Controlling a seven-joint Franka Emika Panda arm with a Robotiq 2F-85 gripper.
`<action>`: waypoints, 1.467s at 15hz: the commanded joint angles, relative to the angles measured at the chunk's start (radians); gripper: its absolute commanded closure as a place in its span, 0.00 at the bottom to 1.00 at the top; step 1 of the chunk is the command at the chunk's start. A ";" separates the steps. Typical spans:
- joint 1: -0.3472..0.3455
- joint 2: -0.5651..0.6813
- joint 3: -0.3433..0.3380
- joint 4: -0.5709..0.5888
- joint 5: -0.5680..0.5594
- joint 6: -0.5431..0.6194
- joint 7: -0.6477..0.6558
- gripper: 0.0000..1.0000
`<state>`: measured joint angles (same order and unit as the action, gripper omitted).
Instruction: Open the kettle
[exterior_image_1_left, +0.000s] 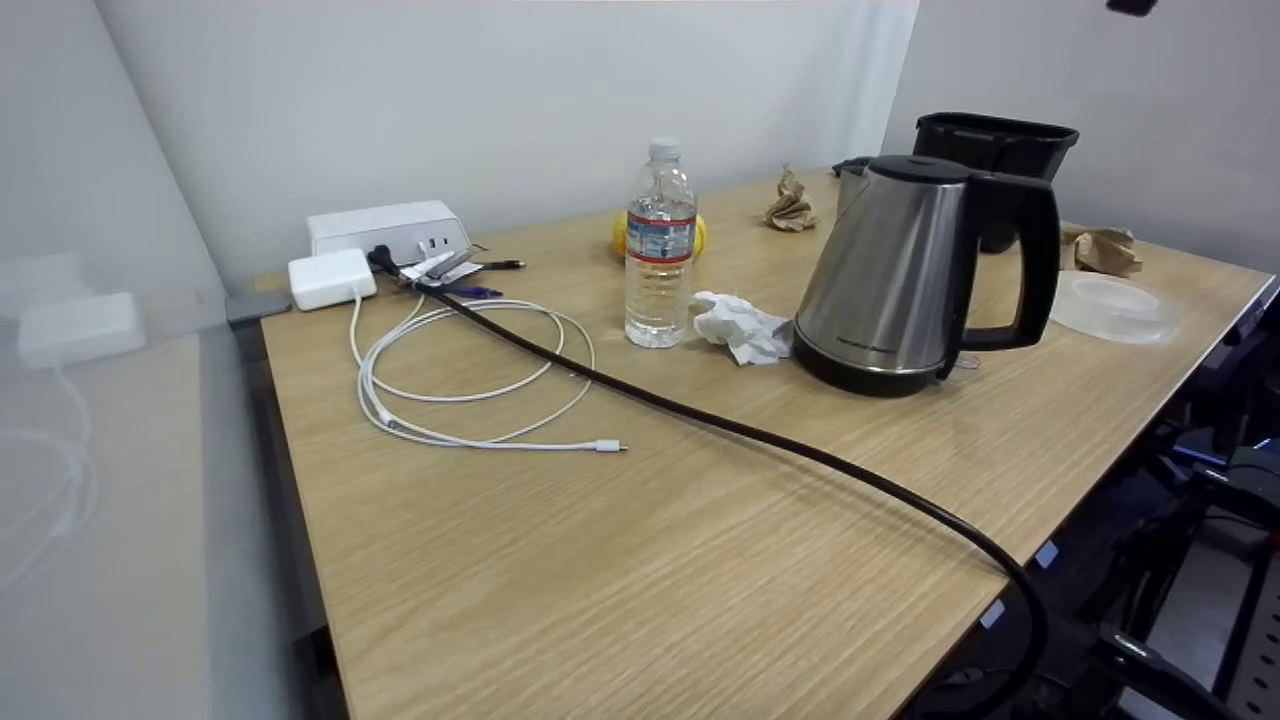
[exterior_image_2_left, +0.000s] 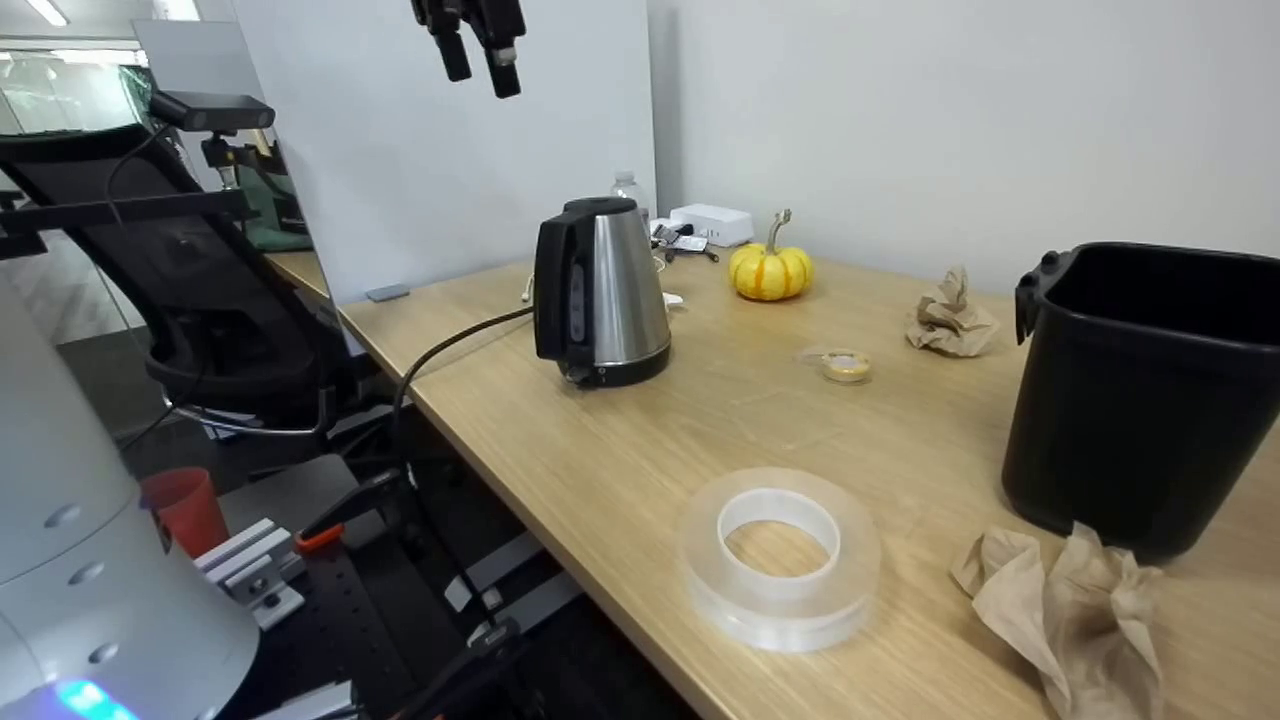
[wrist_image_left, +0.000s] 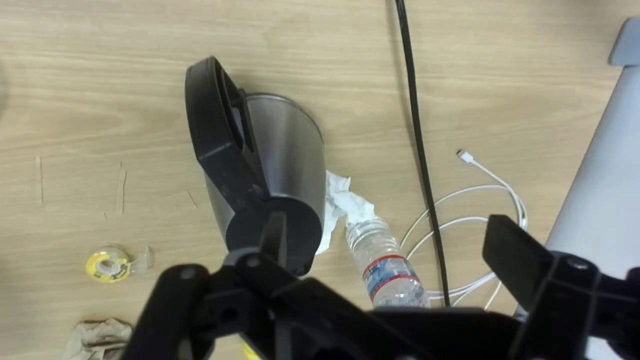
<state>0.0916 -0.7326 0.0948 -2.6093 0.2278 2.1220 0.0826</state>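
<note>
Black two-fingered tool (wrist_image_left: 387, 242), jaws spread, gripping nothing, hangs well clear of the brushed stainless-steel electric kettle (exterior_image_1_left: 885, 280), upright on the pale wood-grain worktop (exterior_image_1_left: 520, 580), flat black lid (exterior_image_1_left: 918, 168) down: nothing opened, reach and lid release apparently both to come.

Gripper (exterior_image_2_left: 481, 75) hangs way up at the top in an exterior view, black fingers (wrist_image_left: 517, 260) aimed downward on a bit of a slant. Check the wrist view though: they're spread wide, well apart, with the dark linkage (wrist_image_left: 310, 302) sitting across the bottom, kinda blurry. The lower part of the Panda arm (exterior_image_2_left: 125, 600) is chunky and pale, round bolt caps (exterior_image_2_left: 86, 573) along it, blue light (exterior_image_2_left: 92, 698) glowing down low. Also a tiny dark bit of robot (exterior_image_1_left: 1132, 6) pokes into the top right in an exterior view, too little to tell which part.
</note>
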 joint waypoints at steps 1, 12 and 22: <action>-0.038 0.094 0.028 0.011 -0.049 0.160 0.053 0.12; -0.122 0.213 0.072 -0.045 -0.218 0.473 0.263 0.96; -0.133 0.215 0.112 -0.147 -0.232 0.619 0.319 1.00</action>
<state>-0.0119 -0.5194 0.1793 -2.7283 0.0217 2.6587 0.3804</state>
